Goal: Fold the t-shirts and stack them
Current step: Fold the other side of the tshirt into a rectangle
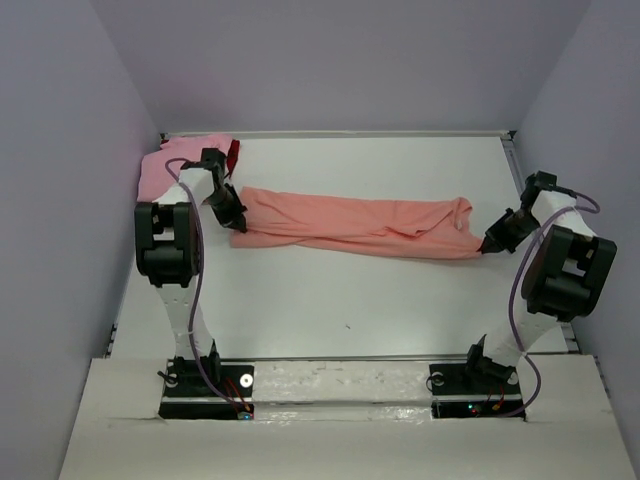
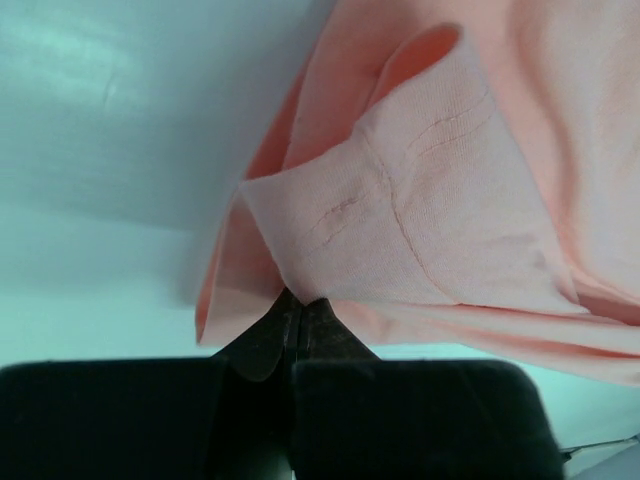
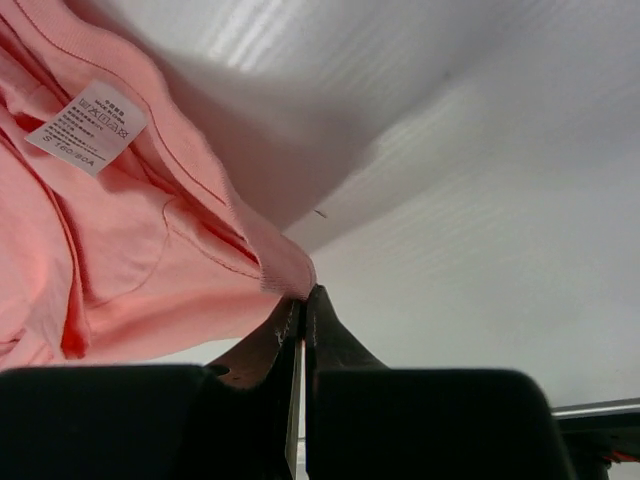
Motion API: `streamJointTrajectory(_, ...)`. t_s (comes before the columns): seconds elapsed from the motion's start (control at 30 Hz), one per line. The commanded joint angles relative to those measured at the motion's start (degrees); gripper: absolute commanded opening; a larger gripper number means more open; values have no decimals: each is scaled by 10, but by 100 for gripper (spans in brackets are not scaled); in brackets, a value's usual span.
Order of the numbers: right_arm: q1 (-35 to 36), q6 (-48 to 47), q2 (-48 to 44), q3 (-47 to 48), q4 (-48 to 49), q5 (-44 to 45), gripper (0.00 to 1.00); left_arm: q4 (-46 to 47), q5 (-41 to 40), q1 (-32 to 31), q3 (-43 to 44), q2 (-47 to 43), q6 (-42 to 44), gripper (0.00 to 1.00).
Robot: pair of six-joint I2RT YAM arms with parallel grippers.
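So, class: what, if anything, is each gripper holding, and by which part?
Both hold the salmon-orange t-shirt, stretched between them: the left gripper pinches its edge by a sleeve, the right gripper a ribbed edge near the label.

Lab test cell: white table point(image 1: 350, 300), plain walls point(image 1: 340, 60).

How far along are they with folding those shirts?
Well along, as a folded stack is already visible. In hand: the salmon-orange shirt lies drawn out in a long, bunched band, pinched at one end by the left gripper and at the other by the right gripper. Done: the pink shirt and dark red shirt, folded and stacked in the far left corner.
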Motion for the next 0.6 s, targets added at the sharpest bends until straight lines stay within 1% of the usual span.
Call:
streamJointTrajectory(0.0,-7,-21,-40,-31,-46,73,0,-20,-52,15,-55,-89,-8,4)
streamJointTrajectory(0.07,-7,-22,-61,-60,-43,73,0,-10,-41,15,-102,-123,-18,4)
streamJointTrajectory(0.17,-7,-27,-73,-82,-40,72,0,3,-31,14,-151,-155,-24,5)
streamJointTrajectory(0.2,-7,-33,-74,-92,-38,70,7,5,-26,13,-160,-161,-25,5)
streamJointTrajectory(0.27,-7,-40,-73,-98,-36,62,11,15,-20,13,-175,-169,-24,5)
streamJointTrajectory(0.33,-7,-38,-77,-105,-32,59,35,21,-14,13,-175,-171,-21,5)
streamJointTrajectory(0.37,-7,-35,-87,-106,-31,59,55,23,-10,13,-172,-170,-20,5)
streamJointTrajectory(0.4,-7,-35,-89,-106,-32,59,59,24,-8,14,-167,-170,-18,5)
streamJointTrajectory(0.43,-7,-36,-92,-106,-33,59,69,23,-8,13,-156,-170,-16,6)
streamJointTrajectory(0.57,-7,-36,-113,-102,-39,63,72,13,-7,11,-124,-159,-8,7)
